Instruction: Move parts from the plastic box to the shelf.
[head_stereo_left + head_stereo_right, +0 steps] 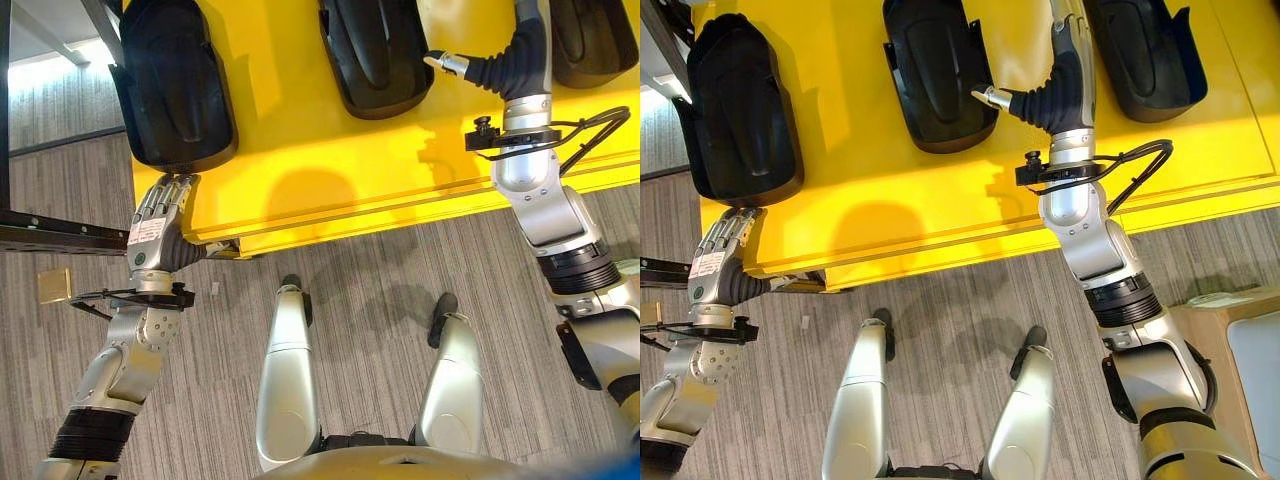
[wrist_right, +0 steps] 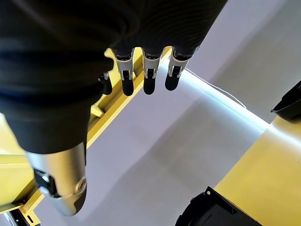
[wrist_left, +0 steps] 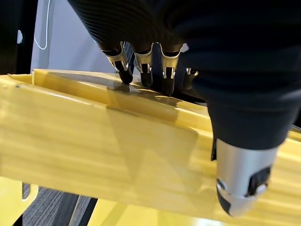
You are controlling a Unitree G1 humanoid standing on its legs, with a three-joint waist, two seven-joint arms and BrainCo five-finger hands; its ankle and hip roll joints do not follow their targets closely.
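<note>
So in the left eye view the left hand (image 1: 158, 225) sits at the yellow shelf (image 1: 330, 190) edge, fingers straight, just below a black moulded part (image 1: 170, 80), probably having set it flat. Right eye view: right hand (image 1: 1055, 85) reaches between two more black parts (image 1: 935, 70), holding nothing. Left wrist view: fingertips (image 3: 143, 77) relaxed over the shelf lip. Right wrist view: fingers (image 2: 148, 70) loosely spread, another part (image 2: 211, 212) below

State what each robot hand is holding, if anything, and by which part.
Nothing is held. The left hand rests straight-fingered at the yellow shelf edge; the right hand hangs open above it.
</note>
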